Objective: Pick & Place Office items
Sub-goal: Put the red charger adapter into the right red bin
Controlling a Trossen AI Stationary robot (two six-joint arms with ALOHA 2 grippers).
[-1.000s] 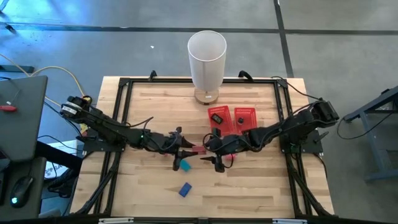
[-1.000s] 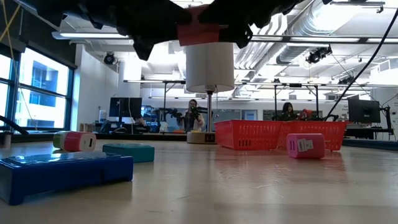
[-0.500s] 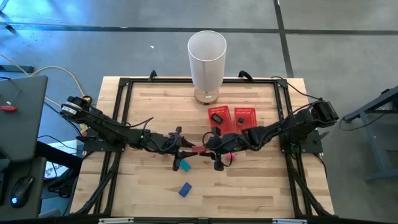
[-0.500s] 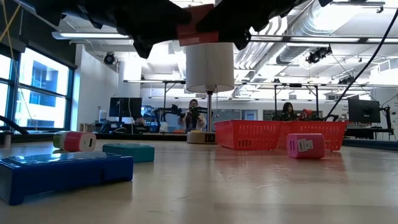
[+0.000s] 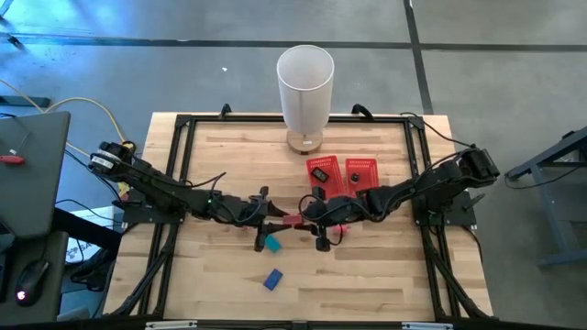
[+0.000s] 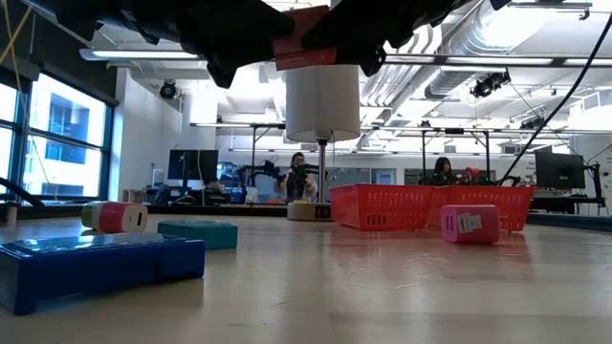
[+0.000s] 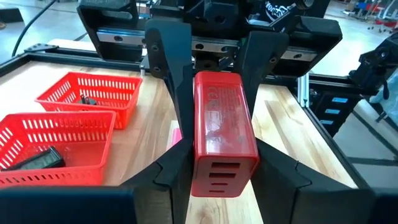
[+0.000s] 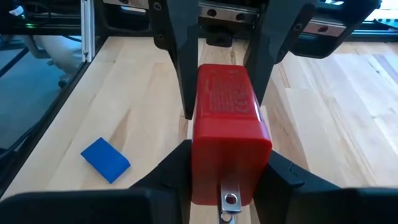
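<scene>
Above the table's centre, a red charger block is pinched by both the left gripper and the right gripper; it could be dropped if released unevenly, toward the teal piece at about half past seven.

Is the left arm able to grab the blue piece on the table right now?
Probably not yet. The left gripper is shut on the red piece, which the right gripper also grips; the blue piece lies unblocked nearby.

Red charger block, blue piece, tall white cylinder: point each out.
red charger block (image 7: 221, 134), left wrist view, middle of its top face.
blue piece (image 5: 272, 280), high view, its centre.
tall white cylinder (image 5: 304, 96), high view, its side wall.
</scene>
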